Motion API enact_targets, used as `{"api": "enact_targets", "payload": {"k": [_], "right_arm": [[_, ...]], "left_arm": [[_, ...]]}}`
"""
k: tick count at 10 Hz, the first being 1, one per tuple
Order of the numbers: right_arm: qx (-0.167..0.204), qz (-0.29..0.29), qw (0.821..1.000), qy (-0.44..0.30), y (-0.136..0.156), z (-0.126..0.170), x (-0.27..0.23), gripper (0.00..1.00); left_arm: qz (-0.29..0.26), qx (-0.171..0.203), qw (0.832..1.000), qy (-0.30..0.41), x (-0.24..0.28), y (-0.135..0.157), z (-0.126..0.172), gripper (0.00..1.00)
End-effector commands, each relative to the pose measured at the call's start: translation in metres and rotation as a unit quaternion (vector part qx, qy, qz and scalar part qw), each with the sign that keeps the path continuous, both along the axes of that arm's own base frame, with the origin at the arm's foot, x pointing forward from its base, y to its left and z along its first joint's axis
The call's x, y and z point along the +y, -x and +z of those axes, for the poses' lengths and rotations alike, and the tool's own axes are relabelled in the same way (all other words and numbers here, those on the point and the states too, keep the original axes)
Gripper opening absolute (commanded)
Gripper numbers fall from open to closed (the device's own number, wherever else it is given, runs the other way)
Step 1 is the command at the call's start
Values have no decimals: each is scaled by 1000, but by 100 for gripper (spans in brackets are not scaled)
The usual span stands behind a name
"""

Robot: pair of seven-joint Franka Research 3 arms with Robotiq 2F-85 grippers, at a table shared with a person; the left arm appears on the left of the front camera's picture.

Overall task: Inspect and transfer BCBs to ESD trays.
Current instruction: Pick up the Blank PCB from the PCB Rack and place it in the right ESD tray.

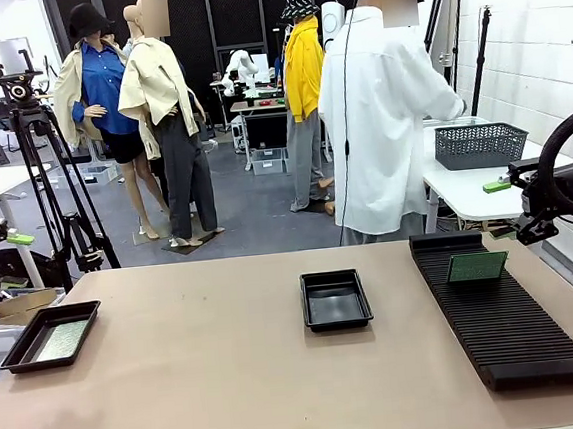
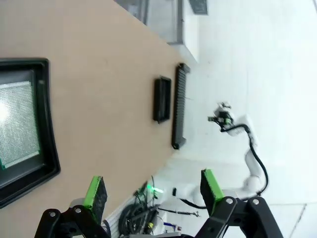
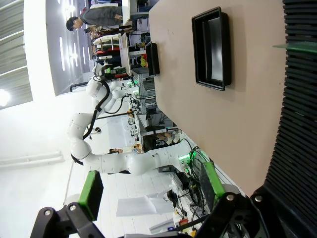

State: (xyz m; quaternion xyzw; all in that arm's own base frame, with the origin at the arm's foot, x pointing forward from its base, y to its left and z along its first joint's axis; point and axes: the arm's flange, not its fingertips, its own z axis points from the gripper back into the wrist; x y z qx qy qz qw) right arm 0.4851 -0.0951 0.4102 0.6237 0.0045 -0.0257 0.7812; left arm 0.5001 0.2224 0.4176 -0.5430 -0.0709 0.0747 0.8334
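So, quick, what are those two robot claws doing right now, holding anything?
Left gripper: open, holding nothing.
Right gripper: open, holding nothing.

Table (image 1: 231, 380) plain tan, matte. Left tray (image 1: 18, 355) glossy black. The board (image 1: 60, 341) in it is green with a fine pale dotted grid, and glare washes it silvery. Middle tray (image 1: 309, 303) same glossy black, grey sheen on its floor. Rack (image 1: 508, 331) matte black, ribbed in even crosswise lines. Second board (image 1: 477, 266) at the rack is darker green, faintly speckled. Left gripper (image 2: 152, 187) black, bright green pads (image 2: 93, 192). Right gripper (image 3: 150, 186) same black, same green pads (image 3: 90, 193). Person's shirt (image 1: 378, 116) white. Basket (image 1: 479, 144) dark grey, open lattice mesh. Wall (image 1: 532, 42) white painted brick.
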Motion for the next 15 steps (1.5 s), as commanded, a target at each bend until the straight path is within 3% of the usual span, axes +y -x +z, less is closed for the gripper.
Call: {"api": "enact_targets", "payload": {"k": [1,3,5,7,9,12,15], "right_arm": [[7,-6,1000,4,1,1,2,100],[7,-6,1000,4,1,1,2,100],[7,-6,1000,4,1,1,2,100],[7,-6,1000,4,1,1,2,100],[0,0,1000,0,0,0,0,100],[-58,63,995,55,-3,13,10,100],[-112,124,977,136,-11,29,27,100]], "left_arm": [[-44,-9,997,60,18,-1,-2,100],[-82,-45,993,73,20,9,-3,100],[-79,-51,992,82,20,10,-5,100],[-114,-54,987,104,21,11,-6,100],[-98,-54,990,87,19,10,-7,100],[-102,-39,990,91,14,12,-8,100],[-102,-39,990,91,14,12,-8,100]]}}
